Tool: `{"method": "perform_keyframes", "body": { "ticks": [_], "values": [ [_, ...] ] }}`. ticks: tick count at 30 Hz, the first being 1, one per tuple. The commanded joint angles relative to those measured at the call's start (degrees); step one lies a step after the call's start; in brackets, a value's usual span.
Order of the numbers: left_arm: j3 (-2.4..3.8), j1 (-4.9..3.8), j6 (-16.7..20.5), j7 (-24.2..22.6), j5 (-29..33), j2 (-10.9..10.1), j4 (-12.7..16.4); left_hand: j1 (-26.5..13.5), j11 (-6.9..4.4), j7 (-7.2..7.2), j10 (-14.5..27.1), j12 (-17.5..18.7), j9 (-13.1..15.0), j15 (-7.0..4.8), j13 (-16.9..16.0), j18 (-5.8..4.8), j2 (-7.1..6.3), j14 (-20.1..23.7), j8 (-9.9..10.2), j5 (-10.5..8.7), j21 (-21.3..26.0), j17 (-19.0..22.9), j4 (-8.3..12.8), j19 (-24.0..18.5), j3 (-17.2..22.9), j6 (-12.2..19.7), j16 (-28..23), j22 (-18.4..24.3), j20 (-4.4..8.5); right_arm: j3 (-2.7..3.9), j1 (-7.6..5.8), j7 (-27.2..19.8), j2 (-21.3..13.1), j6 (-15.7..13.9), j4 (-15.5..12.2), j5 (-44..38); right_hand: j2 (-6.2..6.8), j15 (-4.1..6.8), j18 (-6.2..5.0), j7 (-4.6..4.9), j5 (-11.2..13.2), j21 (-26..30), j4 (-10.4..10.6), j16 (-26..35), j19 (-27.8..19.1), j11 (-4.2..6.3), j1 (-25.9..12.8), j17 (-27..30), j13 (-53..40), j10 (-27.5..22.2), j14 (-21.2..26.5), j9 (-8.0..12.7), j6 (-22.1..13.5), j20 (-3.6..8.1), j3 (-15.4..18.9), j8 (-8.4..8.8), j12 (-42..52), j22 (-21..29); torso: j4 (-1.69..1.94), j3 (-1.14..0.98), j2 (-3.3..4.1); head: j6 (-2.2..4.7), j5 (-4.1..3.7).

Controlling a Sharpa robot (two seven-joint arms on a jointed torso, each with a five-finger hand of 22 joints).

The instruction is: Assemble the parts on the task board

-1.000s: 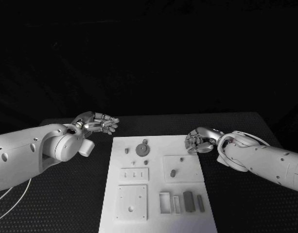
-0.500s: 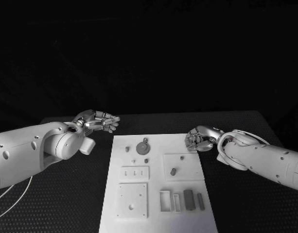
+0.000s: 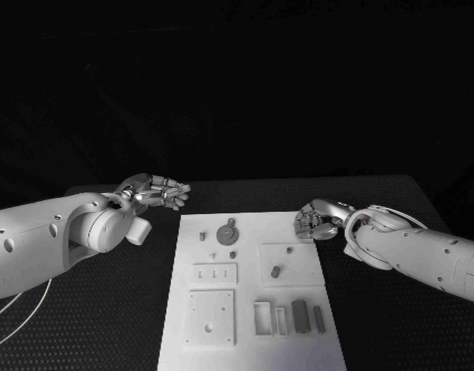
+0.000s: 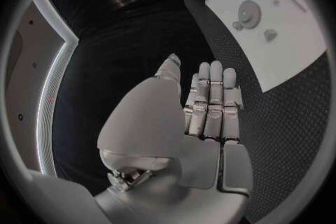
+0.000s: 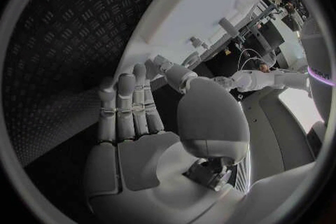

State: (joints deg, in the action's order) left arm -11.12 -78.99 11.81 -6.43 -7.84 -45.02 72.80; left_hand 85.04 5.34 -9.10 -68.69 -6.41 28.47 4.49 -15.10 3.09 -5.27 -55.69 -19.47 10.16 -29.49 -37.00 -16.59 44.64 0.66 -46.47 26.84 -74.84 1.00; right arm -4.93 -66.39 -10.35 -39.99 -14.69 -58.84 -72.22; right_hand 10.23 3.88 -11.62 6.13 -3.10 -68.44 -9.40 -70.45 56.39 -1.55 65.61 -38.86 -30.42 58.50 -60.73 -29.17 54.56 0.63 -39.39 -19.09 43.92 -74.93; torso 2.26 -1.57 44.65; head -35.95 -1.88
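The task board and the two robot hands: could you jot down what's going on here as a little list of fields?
Surface: black table
Task board: white plate at the table's middle, lying flat
Parts: small grey pieces on the board, among them a round gear-like piece toward its far end and dark bars near its front
Left robot hand: raised beyond the board's far left corner, fingers extended, holding nothing
Right robot hand: at the board's far right edge, fingers curled, nothing in it
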Motion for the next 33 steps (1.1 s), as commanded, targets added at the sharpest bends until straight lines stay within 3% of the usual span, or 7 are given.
{"method": "perform_keyframes", "body": {
  "ticks": [1,8,27,29,32,33],
  "values": [
    [0.04,-0.03,-1.0,-0.4,-0.2,0.0,0.1,0.6,0.4,-0.41,0.1,0.1,0.1,0.05,-0.1,1.02,-0.04,-0.3,0.2,-0.19,-0.2,-0.1,-0.1,-0.2,-0.3,-0.1,-0.2,0.1,0.18,0.0,0.03,0.4,0.0,-0.3,0.1,-1.1,-0.77,0.51,-3.38,1.01,0.3,-0.4,0.1,-0.5,0.2,0.01,-0.1,-0.1,0.1,0.5,0.0,-0.2,1.9,0.35,-0.5,-0.38,0.4,-1.1,0.02,-0.01,0.02,-0.31,-0.14],
    [0.04,-0.03,-1.0,-0.4,-0.2,-0.1,0.2,0.6,0.4,-0.41,0.1,0.1,0.1,0.05,-0.1,1.02,-0.04,-0.3,0.2,-0.19,-0.2,-0.1,-0.1,-0.2,-0.3,-0.1,-0.3,0.1,0.18,0.0,0.03,0.5,0.1,-0.6,-0.2,-1.1,-2.49,0.77,-3.38,0.5,0.3,-0.8,0.7,-0.8,0.3,0.32,0.3,-0.4,0.2,1.0,-0.1,-0.4,3.1,0.59,-2.3,-0.92,0.7,-1.0,-0.01,-0.01,0.01,-0.24,0.07],
    [0.04,-0.03,-1.7,-0.4,-1.7,0.0,0.0,0.7,0.16,-0.1,0.0,0.0,0.2,0.06,-0.2,1.01,0.19,-0.3,0.1,-0.16,-0.2,-0.1,0.0,-0.3,-0.3,-0.5,-0.3,0.1,0.17,0.02,0.01,1.7,-0.5,-2.6,-1.6,3.7,-2.4,1.02,-3.38,0.3,0.3,-1.3,0.6,-1.3,0.2,0.57,0.5,-0.9,0.3,1.6,-0.1,-0.6,3.7,0.82,-4.3,-1.15,1.0,-1.0,-0.03,-0.06,-0.01,0.14,0.06],
    [0.04,-0.03,-1.8,-0.1,-2.3,0.0,0.1,0.9,-0.48,1.08,-0.7,-0.3,0.7,0.02,-0.4,0.98,0.87,-0.3,-0.6,-0.19,-0.2,-0.2,0.0,-0.3,-0.3,-2.3,-0.3,0.1,0.19,0.05,-0.01,2.3,-0.7,-2.7,-2.3,4.1,-2.3,1.09,-3.38,0.19,0.3,-1.5,0.6,-1.5,0.3,0.67,0.5,-1.0,0.2,1.9,-0.2,-0.7,3.9,0.86,-4.5,-1.3,1.1,-1.0,-0.02,-0.08,-0.03,0.22,0.08],
    [0.04,-0.04,-2.5,1.0,-3.2,0.2,0.1,0.7,-0.94,1.37,-2.1,-0.9,0.7,-0.15,-0.8,0.97,1.33,-0.7,-0.7,-0.19,-0.4,-0.4,-0.1,-0.2,-0.5,-3.8,-0.1,0.1,0.33,0.18,-0.45,3.4,-1.1,-2.9,-3.6,4.6,-2.2,1.16,-3.38,0.12,0.3,-1.6,0.5,-1.6,0.4,0.74,0.4,-1.1,0.3,2.0,-0.3,-0.7,4.1,0.9,-4.8,-1.38,1.2,-1.0,-0.08,-0.11,-0.04,0.34,0.13],
    [0.04,-0.04,-2.5,1.4,-3.4,0.2,0.3,0.4,-0.92,0.85,-2.9,-1.2,0.7,-0.28,-1.0,0.99,1.54,-1.0,-0.6,-0.2,-0.5,-0.5,-0.1,-0.1,-0.6,-4.3,0.1,0.1,0.42,0.22,-0.79,3.7,-1.1,-3.0,-4.0,4.6,-2.18,1.16,-3.38,0.11,0.3,-1.6,0.5,-1.6,0.4,0.75,0.4,-1.1,0.3,2.0,-0.3,-0.8,4.1,0.91,-4.8,-1.4,1.2,-1.0,-0.12,-0.13,-0.06,0.34,0.12]
  ]
}}
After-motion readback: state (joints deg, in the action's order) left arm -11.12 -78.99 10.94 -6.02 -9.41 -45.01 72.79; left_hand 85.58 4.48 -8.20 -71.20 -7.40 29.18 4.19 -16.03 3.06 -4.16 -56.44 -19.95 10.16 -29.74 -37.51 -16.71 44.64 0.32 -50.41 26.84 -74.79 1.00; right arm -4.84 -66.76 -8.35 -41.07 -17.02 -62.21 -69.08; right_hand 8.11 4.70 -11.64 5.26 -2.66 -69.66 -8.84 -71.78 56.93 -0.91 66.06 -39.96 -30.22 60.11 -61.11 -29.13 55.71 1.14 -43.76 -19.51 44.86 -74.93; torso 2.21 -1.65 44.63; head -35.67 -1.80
